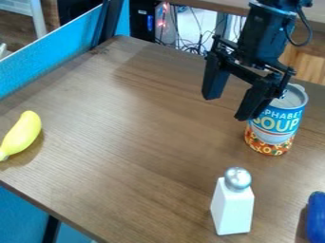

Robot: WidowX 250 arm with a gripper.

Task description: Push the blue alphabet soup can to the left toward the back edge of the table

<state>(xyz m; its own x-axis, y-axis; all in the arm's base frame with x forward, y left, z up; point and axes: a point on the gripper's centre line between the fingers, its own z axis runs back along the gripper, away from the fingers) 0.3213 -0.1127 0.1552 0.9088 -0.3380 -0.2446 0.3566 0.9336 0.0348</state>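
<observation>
Gripper [228,107] hangs over the desk [146,128] toward its far edge, fingers spread wide apart, tips down. Nearest thing is the soup can [277,124]; one finger overlaps the can's upper side, can't tell if touching. Can stands upright, right part of desk, toward far edge; blue label above, orange-red band with letter shapes below, silvery top up, contents hidden. Shaker [232,208], white, tapering, silvery rounded cap, stands upright nearer the near edge, well apart from the can; what's inside can't be seen. Yellow banana [22,133] lies at the left, near the near edge, well away from the far-left corner. Blue object [316,219], rounded end, cut off by the view's right side, right of the shaker. Blue panel [54,61] runs along the desk's left edge. Cables [195,43] beyond far edge.
</observation>
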